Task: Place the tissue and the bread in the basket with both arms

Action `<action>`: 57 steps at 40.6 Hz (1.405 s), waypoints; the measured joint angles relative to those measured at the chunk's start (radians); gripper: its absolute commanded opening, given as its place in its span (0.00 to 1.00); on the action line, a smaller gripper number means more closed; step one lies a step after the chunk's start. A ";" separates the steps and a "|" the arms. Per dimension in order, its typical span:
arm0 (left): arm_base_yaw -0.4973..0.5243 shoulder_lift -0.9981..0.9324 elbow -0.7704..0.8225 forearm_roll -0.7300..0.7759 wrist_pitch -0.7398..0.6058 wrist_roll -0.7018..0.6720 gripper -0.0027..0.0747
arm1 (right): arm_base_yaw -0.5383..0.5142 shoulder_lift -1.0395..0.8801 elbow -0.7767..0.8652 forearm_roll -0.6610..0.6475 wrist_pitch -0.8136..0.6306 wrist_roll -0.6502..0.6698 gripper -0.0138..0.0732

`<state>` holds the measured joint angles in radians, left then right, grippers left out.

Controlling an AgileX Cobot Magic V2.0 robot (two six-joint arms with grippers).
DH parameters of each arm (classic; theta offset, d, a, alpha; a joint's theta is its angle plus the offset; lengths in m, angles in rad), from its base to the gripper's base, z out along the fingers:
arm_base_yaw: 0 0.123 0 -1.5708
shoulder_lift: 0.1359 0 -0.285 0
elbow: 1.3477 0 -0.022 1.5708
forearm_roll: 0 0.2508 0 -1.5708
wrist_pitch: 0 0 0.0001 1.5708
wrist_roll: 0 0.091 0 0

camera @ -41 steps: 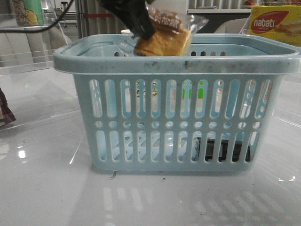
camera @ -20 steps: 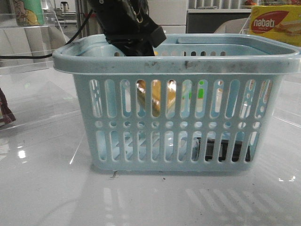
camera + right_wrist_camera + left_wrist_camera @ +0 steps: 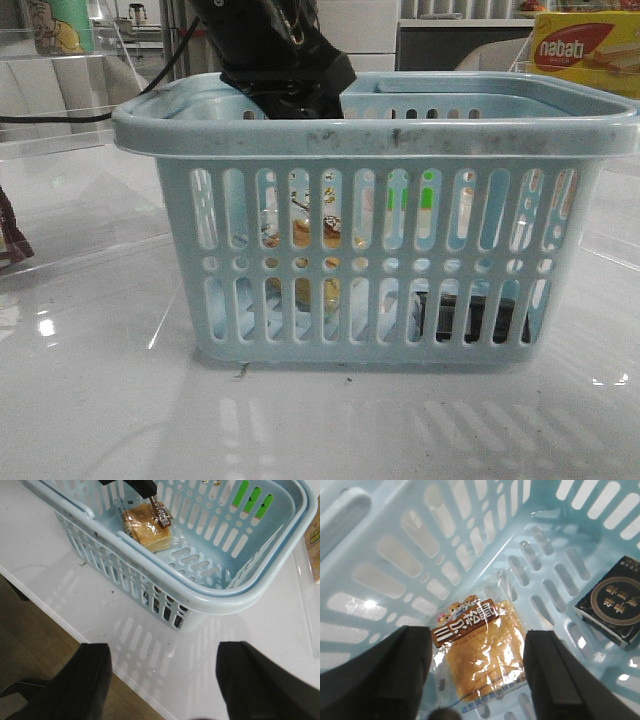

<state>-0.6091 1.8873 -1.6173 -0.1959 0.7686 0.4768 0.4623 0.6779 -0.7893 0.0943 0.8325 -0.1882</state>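
Note:
The pale blue basket (image 3: 380,135) stands in the middle of the table. The bread (image 3: 480,655), golden-brown in a clear wrapper with a dark label, lies on the basket floor; it shows through the slots in the front view (image 3: 300,235) and in the right wrist view (image 3: 147,527). The dark tissue pack (image 3: 615,602) lies on the floor by the basket's right end (image 3: 470,318). My left gripper (image 3: 480,635) hangs open inside the basket above the bread, touching nothing (image 3: 290,95). My right gripper (image 3: 165,652) is open and empty above the table's front edge, outside the basket (image 3: 210,597).
A yellow-and-red nabati box (image 3: 585,50) stands at the back right behind the basket. Clear acrylic trays (image 3: 60,150) sit at the left. The table's front edge (image 3: 65,625) and the wooden floor show below my right gripper.
My left gripper went down into the basket with the bread, then let it go. The bread dropped from below the rim to the basket floor.

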 measured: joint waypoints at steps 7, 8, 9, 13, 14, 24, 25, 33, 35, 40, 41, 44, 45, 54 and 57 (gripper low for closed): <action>0.000 -0.009 -0.007 0.000 0.010 0.000 0.63 | 0.000 0.000 0.000 0.000 0.000 0.000 0.78; 0.000 -0.017 -0.011 0.000 0.017 0.000 0.63 | 0.000 0.000 0.000 0.000 0.000 0.000 0.78; 0.000 -0.025 -0.014 0.000 0.026 0.000 0.63 | 0.000 0.000 0.000 0.000 0.000 0.000 0.78; 0.000 -0.083 -0.032 0.000 0.057 0.000 0.63 | 0.000 0.000 0.000 0.000 0.000 0.000 0.78; 0.000 -0.105 -0.035 0.000 0.060 0.000 0.63 | 0.000 0.000 0.000 0.000 0.000 0.000 0.78; 0.000 -0.323 -0.037 0.000 0.144 -0.013 0.63 | 0.000 0.000 0.000 0.000 0.000 0.000 0.78; 0.000 -0.340 -0.028 0.000 0.151 -0.016 0.63 | 0.000 0.000 0.000 0.000 0.000 0.000 0.78; 0.000 -0.514 0.106 0.000 0.168 -0.026 0.62 | 0.000 0.000 0.000 0.000 0.000 0.000 0.78; 0.000 -0.551 0.154 -0.005 0.170 -0.028 0.62 | 0.000 0.000 0.000 0.000 0.000 0.000 0.78; 0.000 -0.667 0.289 -0.011 0.165 -0.028 0.62 | 0.000 0.000 0.000 0.000 0.000 0.000 0.78; 0.000 -0.693 0.313 -0.013 0.163 -0.028 0.62 | 0.000 0.000 0.000 0.000 0.000 0.000 0.78; 0.000 -0.769 0.395 -0.017 0.151 -0.028 0.62 | 0.000 0.000 0.000 0.000 0.000 0.000 0.78; 0.000 -0.790 0.417 -0.017 0.145 -0.028 0.62 | 0.000 0.000 0.000 0.000 0.000 0.000 0.78; 0.000 -1.012 0.626 -0.017 0.122 -0.067 0.62 | 0.000 0.000 0.000 0.000 0.000 0.000 0.78; 0.000 -1.079 0.682 -0.015 0.119 -0.090 0.62 | 0.000 0.000 0.000 0.000 0.000 0.000 0.78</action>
<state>-0.6091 0.8085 -0.9352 -0.2113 0.8880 0.3867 0.4623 0.6779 -0.7893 0.0943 0.8325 -0.1882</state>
